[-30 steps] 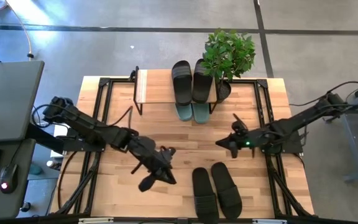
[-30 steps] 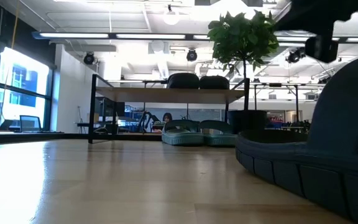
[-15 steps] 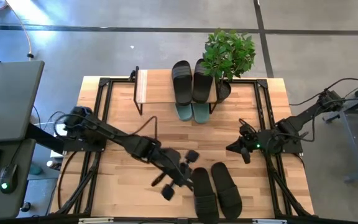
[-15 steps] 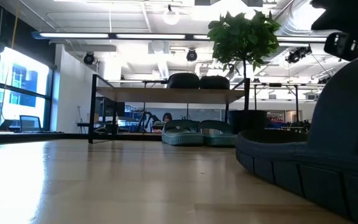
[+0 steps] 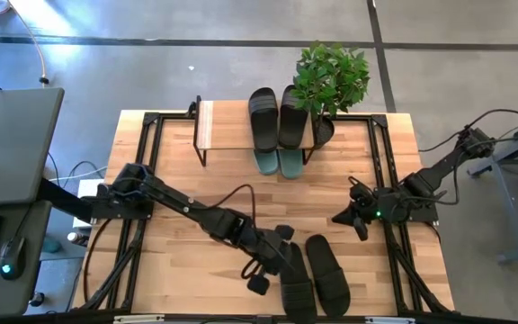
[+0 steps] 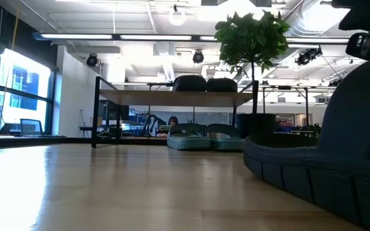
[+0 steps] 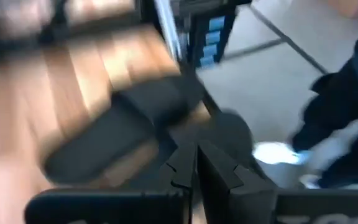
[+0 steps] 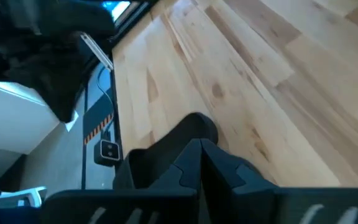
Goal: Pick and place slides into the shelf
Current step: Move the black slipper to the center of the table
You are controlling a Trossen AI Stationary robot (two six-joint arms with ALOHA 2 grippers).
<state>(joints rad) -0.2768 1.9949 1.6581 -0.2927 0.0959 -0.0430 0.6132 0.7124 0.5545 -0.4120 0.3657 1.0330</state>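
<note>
Now left claw (image 5: 275,256), fingers together, beside black slides (image 5: 313,272); right claw (image 5: 356,219) closed — apart.

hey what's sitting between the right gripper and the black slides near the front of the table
Nothing: in the high view only bare tabletop lies between the right gripper and the two front black slides. The left gripper is at their other side.

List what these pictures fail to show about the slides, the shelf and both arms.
- Left gripper, high view: it reaches the near black pair; contact cannot be judged from above.
- Left wrist view: motion blur smears the black slide.
- Low view: a close black slide blocks the right side.
- Green pair, high view: the shelf covers most of it.
- Right gripper, high view: finger gap unreadable.
</note>
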